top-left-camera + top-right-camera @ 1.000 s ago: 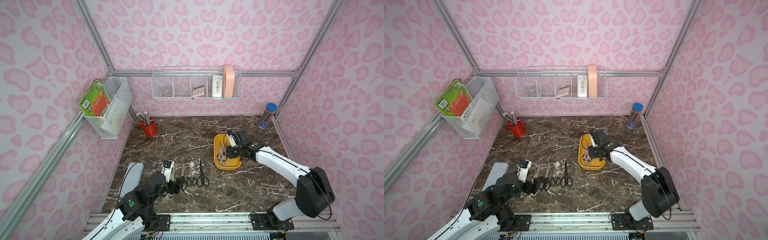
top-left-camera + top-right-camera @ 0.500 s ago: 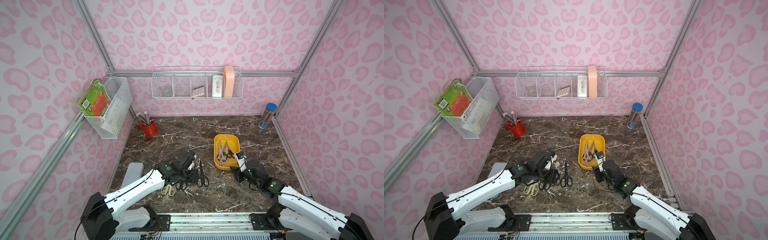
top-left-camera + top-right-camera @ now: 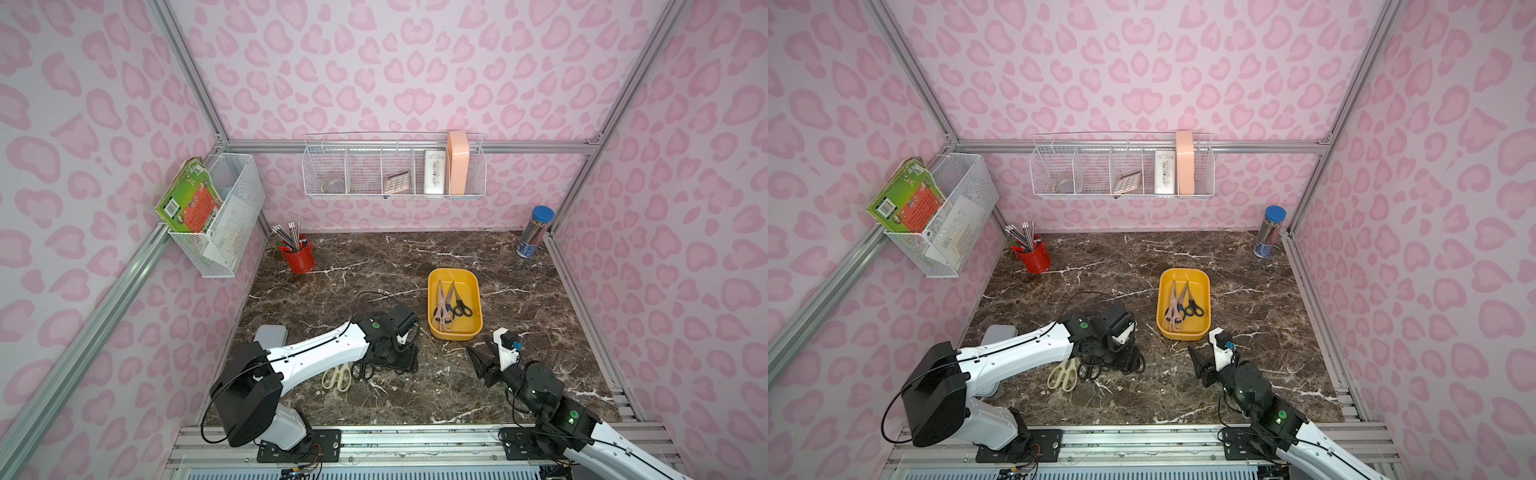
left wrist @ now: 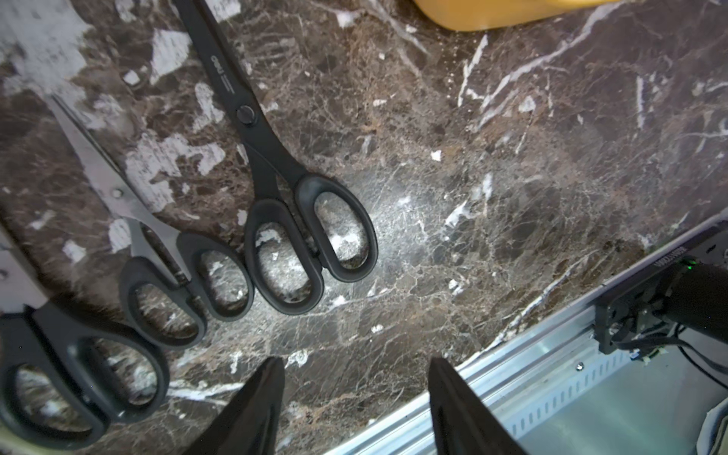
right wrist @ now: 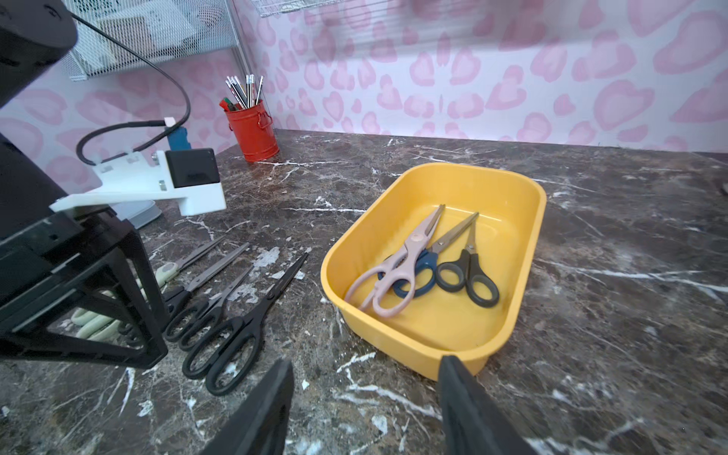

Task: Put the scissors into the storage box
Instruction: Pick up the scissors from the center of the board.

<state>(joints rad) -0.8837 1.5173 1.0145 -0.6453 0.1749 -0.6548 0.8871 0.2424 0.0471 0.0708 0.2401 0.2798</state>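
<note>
Three pairs of scissors (image 5: 394, 272) are already laid in the storage box (image 5: 524, 244); four wait on the tabletop (image 5: 591, 315). The left claw (image 4: 354, 360) is held released near the black pairs (image 4: 275, 189), so one of them is probably to be grasped next; the right claw (image 5: 364, 362) is released too (nothing between its fingers). In both top views their blades are hidden by the left arm (image 3: 316, 353).

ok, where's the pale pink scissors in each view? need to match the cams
Both top views: pale pink scissors lie in the storage box, left half, blades toward the back wall.
Left wrist: not in it; only a corner of the storage box shows.
Right wrist: in the box, lying over the dark blue pair; scissors at.
Shared landmark: the yellow storage box, in all four.
</note>
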